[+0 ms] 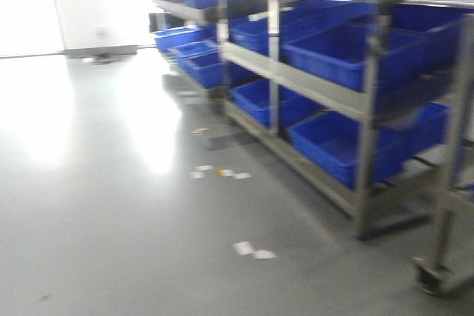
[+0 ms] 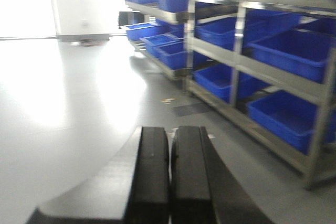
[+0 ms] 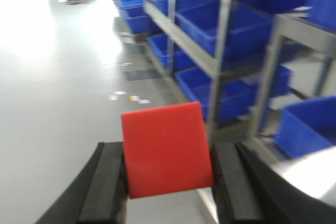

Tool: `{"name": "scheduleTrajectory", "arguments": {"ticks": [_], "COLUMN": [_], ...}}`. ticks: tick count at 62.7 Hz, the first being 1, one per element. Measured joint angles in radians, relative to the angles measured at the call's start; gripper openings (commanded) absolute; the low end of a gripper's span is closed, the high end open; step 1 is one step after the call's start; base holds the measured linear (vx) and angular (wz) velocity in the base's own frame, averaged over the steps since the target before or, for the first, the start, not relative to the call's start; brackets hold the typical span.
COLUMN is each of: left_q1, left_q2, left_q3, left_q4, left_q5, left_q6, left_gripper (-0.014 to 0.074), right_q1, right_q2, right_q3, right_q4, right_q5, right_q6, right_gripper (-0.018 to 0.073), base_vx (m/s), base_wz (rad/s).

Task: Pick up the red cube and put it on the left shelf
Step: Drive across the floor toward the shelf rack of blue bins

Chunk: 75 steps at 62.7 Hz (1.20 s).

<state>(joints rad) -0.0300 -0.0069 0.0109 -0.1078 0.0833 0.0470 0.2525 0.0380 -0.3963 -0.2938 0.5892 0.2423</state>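
Note:
The red cube (image 3: 166, 149) shows only in the right wrist view, held between the two black fingers (image 3: 107, 182) of my right gripper (image 3: 167, 153), which is shut on it above the grey floor. My left gripper (image 2: 169, 135) shows in the left wrist view with its two black pads pressed together, shut and empty. A metal shelf rack (image 1: 311, 83) with blue bins stands to the right in the front view. It also shows in the left wrist view (image 2: 239, 61) and the right wrist view (image 3: 220, 51). Neither gripper shows in the front view.
Blue bins (image 1: 333, 53) fill the rack's levels. A second metal rack post on a caster (image 1: 444, 257) stands at the near right. The grey floor (image 1: 111, 205) stretches left, with paper scraps (image 1: 252, 249) on it. A white wall (image 1: 89, 5) stands at the back.

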Motion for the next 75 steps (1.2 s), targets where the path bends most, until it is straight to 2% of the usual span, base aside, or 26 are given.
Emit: {"name": "scheduleTrajectory", "arguments": {"ticks": [14,32,75], "left_q1": [0.000,0.000,0.000], "left_q2": [0.000,0.000,0.000], "left_q3": [0.000,0.000,0.000], "left_q4": [0.000,0.000,0.000], "left_q5": [0.000,0.000,0.000], "left_q6": [0.000,0.000,0.000], "left_gripper": [0.0102,0.0102,0.0102], "right_q1": [0.000,0.000,-0.002], "right_q2": [0.000,0.000,0.000], "right_q3": [0.000,0.000,0.000], "right_q4": [0.000,0.000,0.000], "right_q5": [0.000,0.000,0.000], "right_q6": [0.000,0.000,-0.002], "right_gripper": [0.0049,0.0049,0.0049], "base_vx": [-0.02,0.09,0.35], "base_wz": [0.95,0.60,0.14]}}
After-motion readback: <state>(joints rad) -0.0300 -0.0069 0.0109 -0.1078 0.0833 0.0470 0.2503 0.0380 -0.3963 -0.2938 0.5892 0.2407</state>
